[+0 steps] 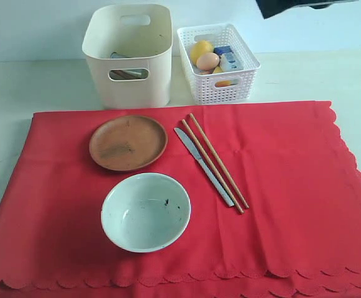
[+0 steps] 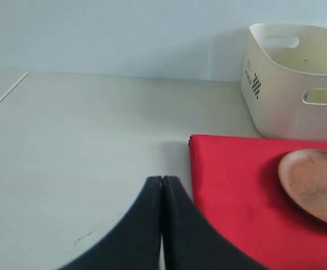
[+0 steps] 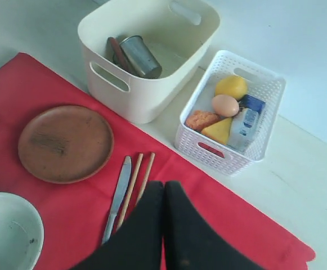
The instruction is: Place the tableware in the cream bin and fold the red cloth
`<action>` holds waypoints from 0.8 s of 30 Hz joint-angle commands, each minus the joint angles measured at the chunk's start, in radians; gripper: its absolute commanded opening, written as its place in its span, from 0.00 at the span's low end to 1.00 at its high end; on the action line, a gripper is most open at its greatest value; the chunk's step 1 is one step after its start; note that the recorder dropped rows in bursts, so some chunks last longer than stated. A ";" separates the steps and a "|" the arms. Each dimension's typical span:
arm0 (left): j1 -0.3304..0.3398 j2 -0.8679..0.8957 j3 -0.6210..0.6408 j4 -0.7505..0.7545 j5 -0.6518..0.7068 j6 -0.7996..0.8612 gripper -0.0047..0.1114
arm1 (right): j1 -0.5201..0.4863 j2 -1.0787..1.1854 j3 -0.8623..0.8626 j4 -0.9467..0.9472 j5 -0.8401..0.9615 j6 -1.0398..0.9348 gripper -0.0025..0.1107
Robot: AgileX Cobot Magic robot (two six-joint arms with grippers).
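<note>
Our left gripper (image 2: 162, 180) and right gripper (image 3: 163, 184) are both closed and empty; the right should open, we judge, and pinch both wooden chopsticks (image 1: 212, 166) together, clear of the metal knife (image 1: 189, 146).

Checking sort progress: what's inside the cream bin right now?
The cream bin holds a tilted steel cup with a dark wooden spoon beside it. The bin's near wall hides part of its floor, so anything low against that wall can't be seen.
</note>
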 commanded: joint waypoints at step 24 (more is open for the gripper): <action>-0.239 0.574 -0.581 -0.001 -0.005 0.002 0.04 | 0.001 -0.505 0.339 -0.188 0.062 0.137 0.02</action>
